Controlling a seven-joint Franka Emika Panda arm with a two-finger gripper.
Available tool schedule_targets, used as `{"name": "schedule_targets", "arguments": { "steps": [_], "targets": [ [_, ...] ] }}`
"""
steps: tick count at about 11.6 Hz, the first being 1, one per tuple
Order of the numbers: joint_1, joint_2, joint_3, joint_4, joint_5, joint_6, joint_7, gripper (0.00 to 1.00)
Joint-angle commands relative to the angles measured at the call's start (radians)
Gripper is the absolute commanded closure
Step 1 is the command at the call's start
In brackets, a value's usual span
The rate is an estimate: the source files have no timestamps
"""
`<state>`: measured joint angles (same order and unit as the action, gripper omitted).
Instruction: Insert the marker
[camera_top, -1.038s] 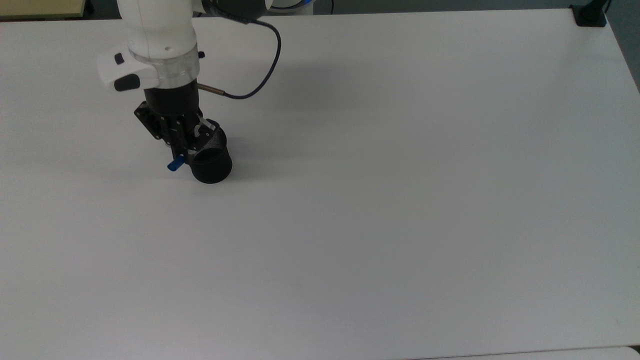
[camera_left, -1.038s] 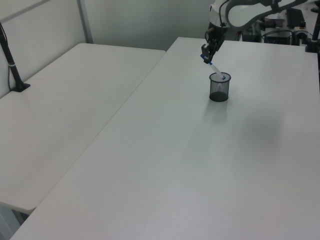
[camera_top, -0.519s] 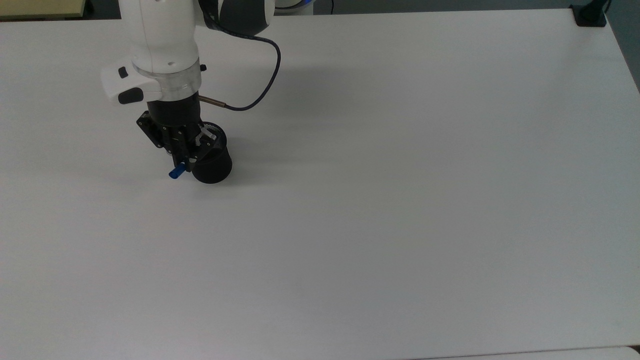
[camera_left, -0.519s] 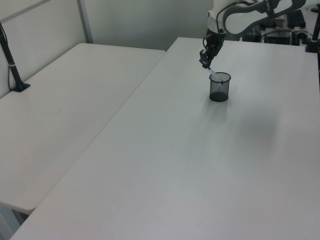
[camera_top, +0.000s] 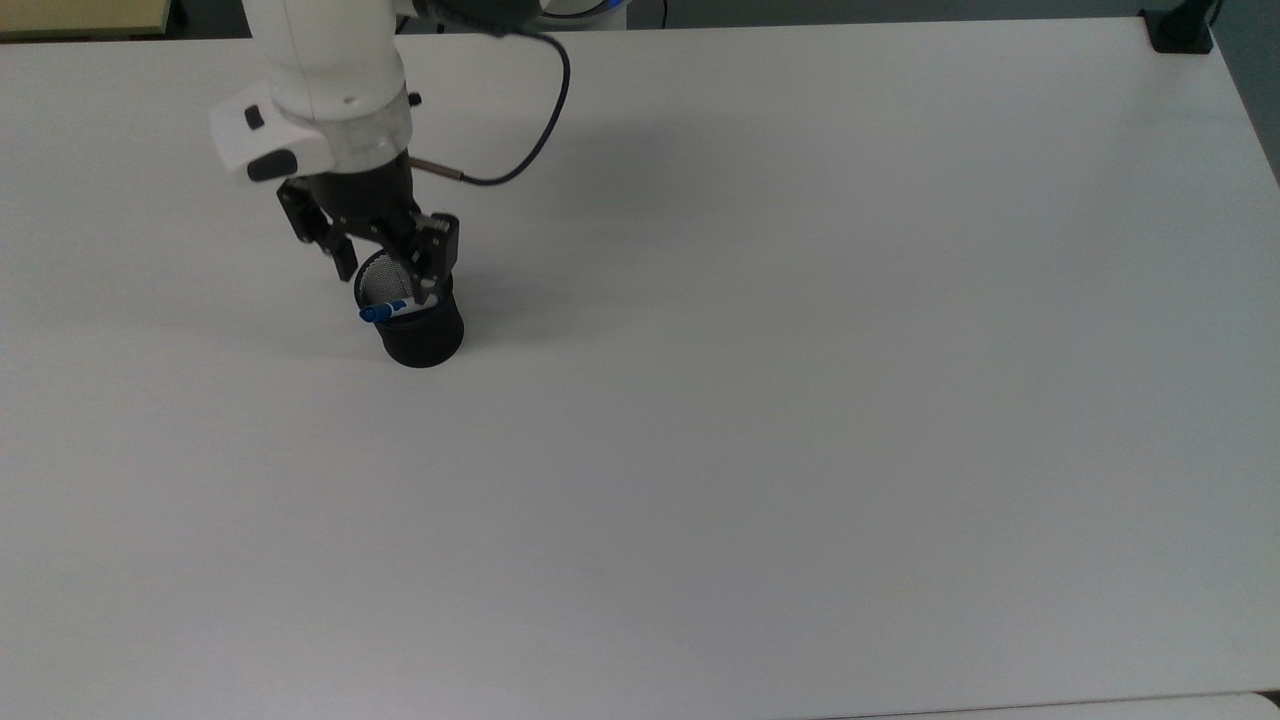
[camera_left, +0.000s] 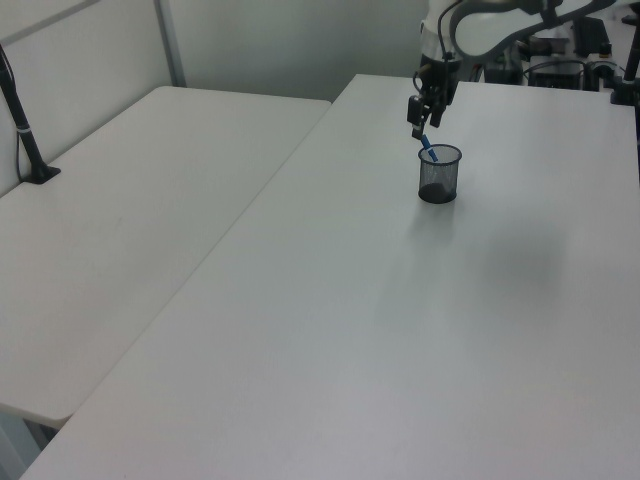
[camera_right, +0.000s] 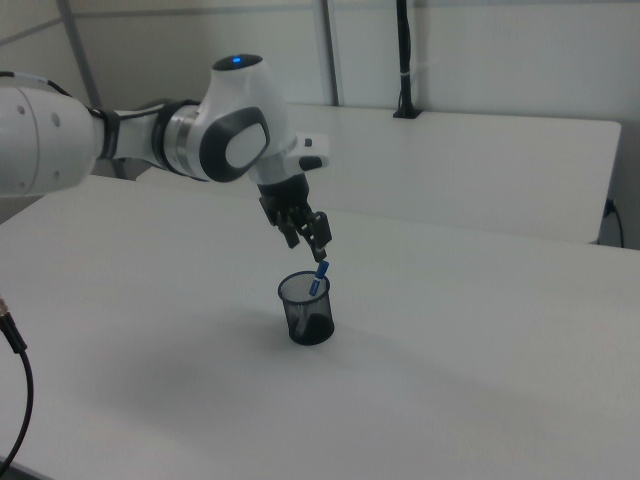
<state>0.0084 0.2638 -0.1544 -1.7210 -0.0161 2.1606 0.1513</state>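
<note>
In the upper left of the top view the marker (camera_top: 384, 311) stands in the black mesh cup (camera_top: 424, 338) — long axis tilted, blue cap leaning on the rim — just below the gripper (camera_top: 380, 262), whose fingers are spread wide and hold nothing.
</note>
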Motion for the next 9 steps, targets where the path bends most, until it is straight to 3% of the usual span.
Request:
{"name": "schedule_targets", "arguments": {
  "steps": [1, 3, 6, 9],
  "targets": [
    [0.043, -0.138, 0.002, -0.009, 0.001, -0.201, 0.023, 0.00],
    [0.083, -0.207, 0.004, -0.003, -0.001, -0.357, 0.011, 0.00],
    [0.090, -0.224, 0.003, 0.018, 0.005, -0.384, -0.093, 0.00],
    [0.087, -0.227, -0.001, 0.018, 0.024, -0.390, -0.098, 0.00]
  ]
}}
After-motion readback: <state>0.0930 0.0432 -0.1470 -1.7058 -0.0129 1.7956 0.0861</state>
